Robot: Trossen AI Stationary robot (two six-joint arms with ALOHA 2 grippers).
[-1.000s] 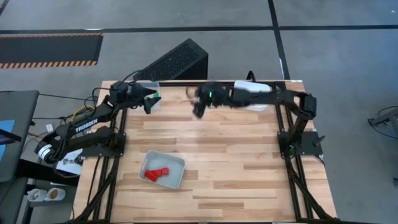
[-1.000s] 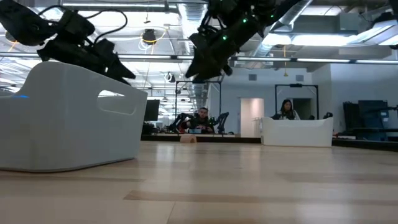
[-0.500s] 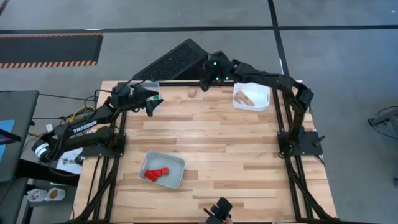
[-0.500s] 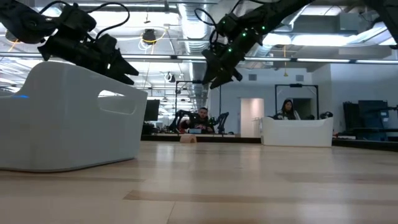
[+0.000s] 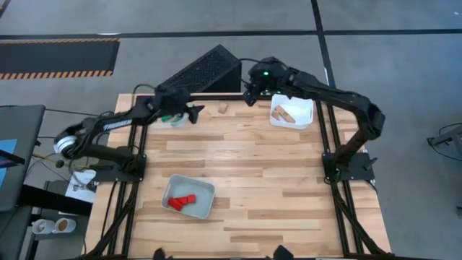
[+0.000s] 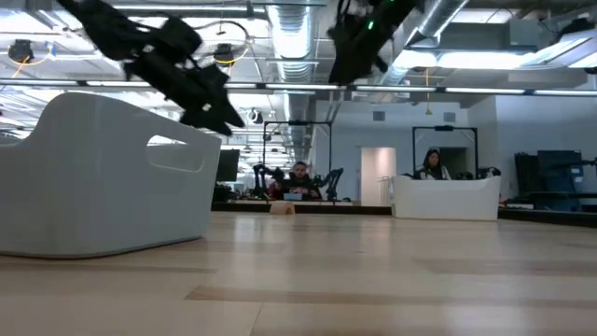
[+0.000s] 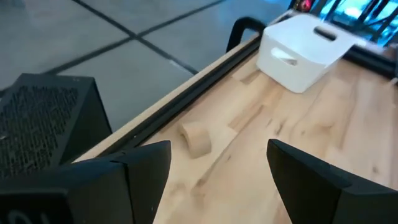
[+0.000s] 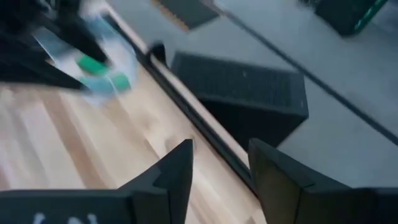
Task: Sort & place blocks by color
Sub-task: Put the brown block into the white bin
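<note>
A plain light-wood block [image 5: 224, 107] lies flat near the table's far edge; it also shows in the left wrist view [image 7: 196, 138] and the low view [image 6: 282, 208]. My left gripper [image 5: 193, 110] [image 7: 214, 165] is open, hovering just left of that block and pointing at it. My right gripper [image 5: 249, 97] [image 8: 221, 168] is open and raised above the far edge, right of the block. Green blocks [image 8: 102, 74] lie in a translucent tray [image 5: 170, 117], mostly hidden under my left arm. Red blocks [image 5: 182, 201] lie in a grey tray [image 5: 206, 191]. Plain blocks [image 5: 283, 113] lie in a white tray [image 5: 303, 108].
A black slanted box [image 5: 206, 72] stands just beyond the far edge, behind both grippers. The grey tray's wall [image 6: 103, 177] fills the left of the low view. Bare wood [image 5: 289, 180] spreads across the table's middle and right. People sit in the room beyond [image 6: 431, 163].
My left gripper has reached toward the table's right along the far edge, closing in on the plain block. My right gripper has risen and swung from the table's middle toward the far edge, then slightly right. No block has moved.
</note>
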